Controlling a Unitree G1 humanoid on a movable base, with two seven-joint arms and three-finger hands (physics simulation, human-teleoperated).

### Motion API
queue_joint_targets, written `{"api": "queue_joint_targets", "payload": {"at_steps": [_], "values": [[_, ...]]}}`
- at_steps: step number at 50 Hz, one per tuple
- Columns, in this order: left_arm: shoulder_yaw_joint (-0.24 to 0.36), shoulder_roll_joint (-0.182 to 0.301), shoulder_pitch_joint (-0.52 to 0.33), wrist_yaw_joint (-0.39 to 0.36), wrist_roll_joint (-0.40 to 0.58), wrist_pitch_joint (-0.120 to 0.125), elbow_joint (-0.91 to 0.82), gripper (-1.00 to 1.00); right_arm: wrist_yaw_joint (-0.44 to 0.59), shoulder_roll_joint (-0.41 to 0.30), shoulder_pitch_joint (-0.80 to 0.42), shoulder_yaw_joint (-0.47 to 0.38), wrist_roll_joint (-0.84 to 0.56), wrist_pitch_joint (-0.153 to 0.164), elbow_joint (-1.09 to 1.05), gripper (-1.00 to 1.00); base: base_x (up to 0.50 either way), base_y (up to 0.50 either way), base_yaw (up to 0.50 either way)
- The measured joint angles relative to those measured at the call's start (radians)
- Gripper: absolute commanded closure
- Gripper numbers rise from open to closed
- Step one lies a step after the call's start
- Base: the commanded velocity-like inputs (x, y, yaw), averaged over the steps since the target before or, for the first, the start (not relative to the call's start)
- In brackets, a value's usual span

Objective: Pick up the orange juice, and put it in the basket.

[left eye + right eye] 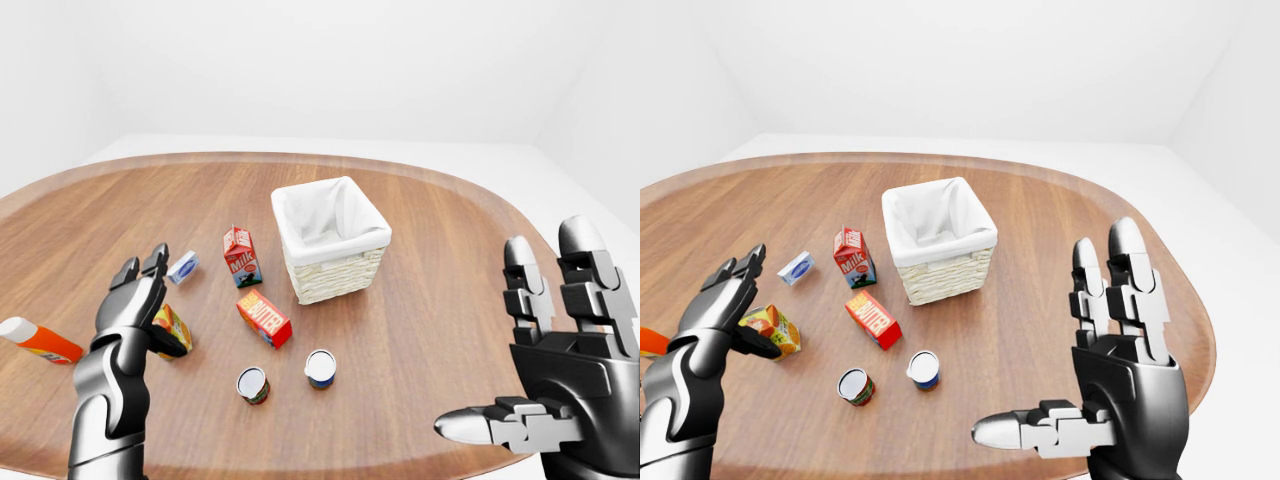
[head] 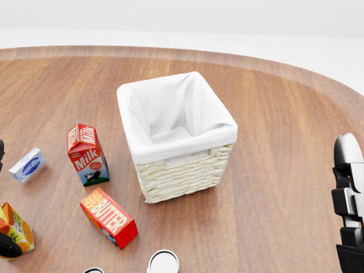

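Both hands open — left hand (image 1: 732, 305) beside juice (image 1: 775, 328)

An orange juice carton (image 1: 774, 328) stands on a brown wooden table (image 1: 1040, 230), toward the left side of the right-eye view. The carton is small, mostly orange with yellow and green patches, and has a peaked gable top; an orange-slice picture shows on its lower face in the head view. It stands upright.

The basket (image 2: 177, 136) sits near the table's middle, well apart from the carton, up and to the right of it in the right-eye view. It is square, woven from pale wicker, upright, and lined with white cloth folded over its rim. Its inside looks empty.
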Motion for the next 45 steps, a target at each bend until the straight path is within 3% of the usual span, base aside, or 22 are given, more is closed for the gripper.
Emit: {"api": "queue_joint_targets", "payload": {"at_steps": [29,45], "values": [[-0.008,0.077,-0.039,0.148,-0.137,0.0,0.281,-1.0,0.0,0.004,-0.007,0.004,0.001,0.0,0.0,-1.0,0.0,0.0,0.0],[-0.036,0.088,-0.054,0.225,-0.178,0.0,0.39,-1.0,0.004,0.007,-0.008,0.004,0.002,0.0,0.0,-1.0,0.0,0.0,0.0]]}}
